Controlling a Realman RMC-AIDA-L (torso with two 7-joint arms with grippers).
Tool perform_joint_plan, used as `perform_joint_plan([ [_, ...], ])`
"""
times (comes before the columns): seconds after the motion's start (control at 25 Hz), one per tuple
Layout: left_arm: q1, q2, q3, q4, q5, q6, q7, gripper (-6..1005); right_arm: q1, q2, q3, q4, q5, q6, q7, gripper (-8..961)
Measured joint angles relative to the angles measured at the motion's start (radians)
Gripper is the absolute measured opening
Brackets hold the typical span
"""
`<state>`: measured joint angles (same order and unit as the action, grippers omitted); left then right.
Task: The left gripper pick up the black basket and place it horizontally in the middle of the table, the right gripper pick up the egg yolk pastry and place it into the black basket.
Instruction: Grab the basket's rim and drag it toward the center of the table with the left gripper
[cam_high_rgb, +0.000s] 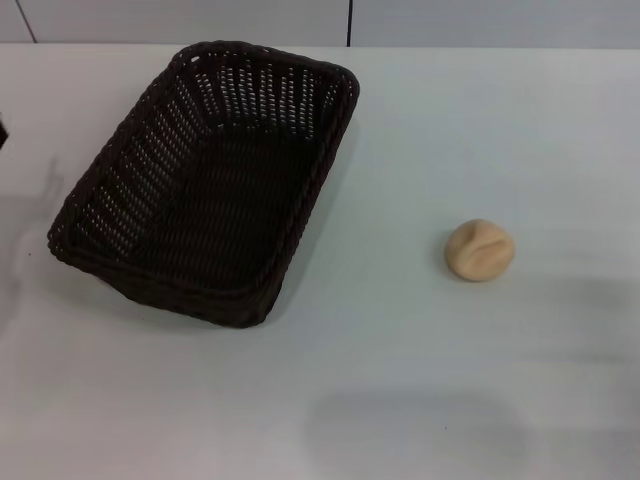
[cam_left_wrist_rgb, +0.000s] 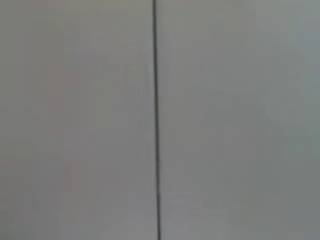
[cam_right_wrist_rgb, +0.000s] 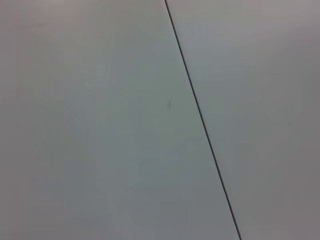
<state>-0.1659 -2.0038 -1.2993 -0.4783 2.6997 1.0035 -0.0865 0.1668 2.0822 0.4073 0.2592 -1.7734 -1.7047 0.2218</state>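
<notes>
The black basket sits on the white table at the left of the head view, turned at a slant with its long side running from near left to far right. It is empty. The egg yolk pastry lies alone on the table to the right of the basket, well apart from it. Only the tip of the left gripper shows, at the left border of the head view; the right gripper shows in no view. Both wrist views show only a plain grey panel with a thin dark seam.
A grey wall with a dark vertical seam runs behind the table's far edge. The dark tip of the left gripper is at the left border of the head view. Soft shadows lie on the table at the near middle and far left.
</notes>
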Motion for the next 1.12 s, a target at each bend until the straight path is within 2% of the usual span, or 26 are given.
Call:
perform_joint_plan([
  [0.08,0.028,0.036,-0.018,-0.166,0.051,-0.172,0.006,834,0.000,0.000,-0.002,0.000,0.000,-0.003,0.001,785],
  [0.16,0.028,0.036,-0.018,-0.166,0.051,-0.172,0.006,834,0.000,0.000,-0.004,0.000,0.000,-0.004,0.002,785],
  [0.2,0.064,0.077,-0.058,-0.397,0.144,-0.420,-0.003,833,0.000,-0.001,-0.006,0.000,0.000,-0.004,0.002,785],
  [0.32,0.091,0.123,-0.087,-0.680,0.183,-0.779,-0.027,833,0.000,-0.001,-0.010,0.001,0.000,-0.003,0.004,785],
  [0.4,0.091,0.123,-0.087,-0.680,0.183,-0.779,-0.027,833,0.001,-0.001,-0.010,0.002,0.000,-0.003,0.004,785],
  [0.44,0.083,0.143,-0.103,-0.836,0.183,-1.046,-0.012,833,0.001,-0.001,-0.010,0.003,0.000,-0.002,0.004,785],
  [0.48,0.061,0.145,-0.119,-0.936,0.181,-1.244,0.030,833,0.002,-0.001,-0.010,0.004,0.000,-0.002,0.004,785],
  [0.52,0.041,0.139,-0.133,-0.998,0.178,-1.390,0.077,833,0.003,-0.001,-0.010,0.004,0.000,0.000,0.004,785],
  [0.56,0.041,0.139,-0.133,-0.998,0.178,-1.390,0.077,832,0.004,-0.001,-0.010,0.005,0.000,0.001,0.004,785],
  [0.6,-0.005,0.069,-0.200,-1.111,0.175,-1.653,0.222,832,0.005,-0.001,-0.010,0.005,0.000,0.003,0.004,785],
  [0.64,-0.005,0.069,-0.200,-1.111,0.175,-1.653,0.222,832,0.006,0.000,-0.010,0.005,0.000,0.004,0.004,785],
  [0.68,-0.032,0.003,-0.262,-1.161,0.175,-1.793,0.335,832,0.006,0.000,-0.010,0.005,0.000,0.004,0.005,785],
  [0.76,-0.032,0.003,-0.262,-1.161,0.175,-1.793,0.335,832,0.008,0.000,-0.010,0.005,0.000,0.005,0.005,785],
  [0.8,-0.049,-0.030,-0.300,-1.185,0.174,-1.855,0.388,832,0.010,0.000,-0.010,0.005,0.000,0.005,0.005,785],
  [0.84,-0.094,-0.064,-0.344,-1.226,0.140,-2.003,0.477,832,0.010,0.000,-0.010,0.005,0.000,0.006,0.005,785],
  [0.88,-0.094,-0.064,-0.344,-1.226,0.140,-2.003,0.477,832,0.011,0.000,-0.010,0.005,0.001,0.008,0.005,785],
  [0.92,-0.127,-0.055,-0.343,-1.231,0.097,-2.072,0.478,832,0.011,0.000,-0.010,0.005,0.001,0.010,0.005,785],
  [1.0,-0.127,-0.055,-0.343,-1.231,0.097,-2.072,0.478,832,0.012,0.000,-0.010,0.005,0.002,0.015,0.005,785],
  [1.04,-0.186,-0.055,-0.353,-1.201,0.075,-2.152,0.481,831,0.013,0.000,-0.010,0.006,0.002,0.017,0.005,785],
  [1.12,-0.216,-0.058,-0.354,-1.149,0.093,-2.157,0.481,831,0.014,0.000,-0.010,0.007,0.002,0.021,0.005,785],
])
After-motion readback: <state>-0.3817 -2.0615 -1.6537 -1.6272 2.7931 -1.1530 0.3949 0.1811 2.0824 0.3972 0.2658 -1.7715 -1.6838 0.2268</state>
